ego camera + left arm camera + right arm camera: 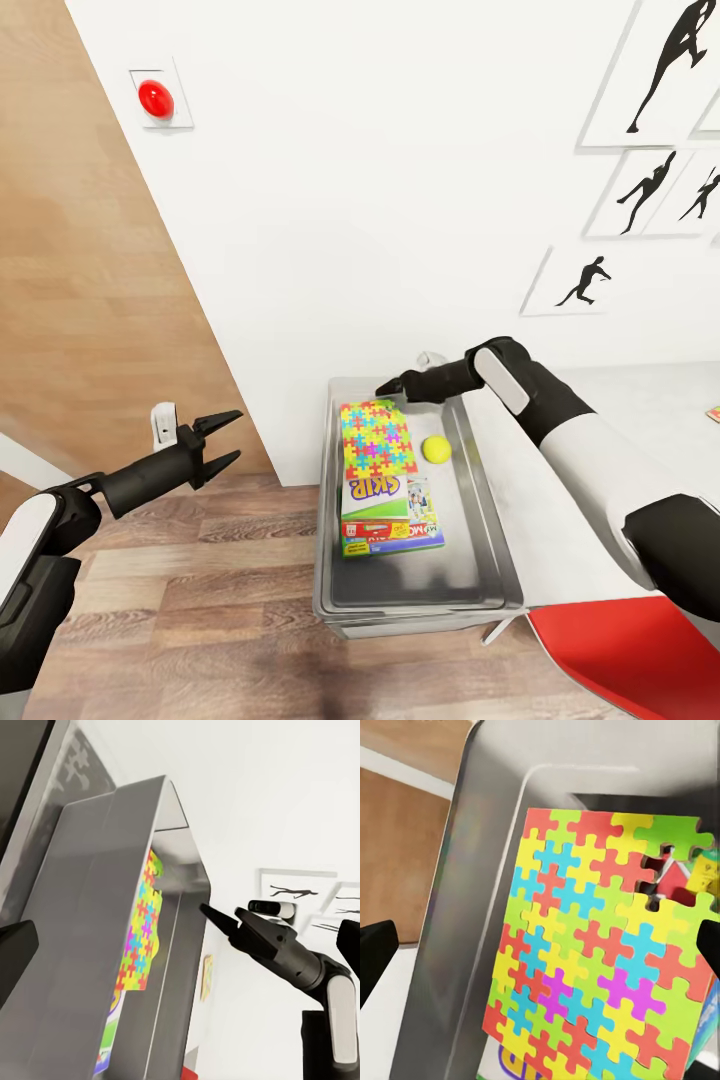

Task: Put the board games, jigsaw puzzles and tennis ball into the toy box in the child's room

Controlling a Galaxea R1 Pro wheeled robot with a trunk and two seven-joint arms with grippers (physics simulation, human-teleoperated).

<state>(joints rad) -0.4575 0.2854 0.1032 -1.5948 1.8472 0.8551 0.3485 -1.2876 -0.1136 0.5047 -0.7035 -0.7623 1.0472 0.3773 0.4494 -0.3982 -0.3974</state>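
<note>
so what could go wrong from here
The right tool hangs open just over the puzzle at the bin's far end, so pulling back low could snag the puzzle or bump the far wall. The ball lies loose beside the stacked games and may roll if the bin is jolted.

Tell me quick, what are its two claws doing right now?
Left gripper: open, holding nothing.
Right gripper: open, empty, over the puzzle in the bin.
</note>
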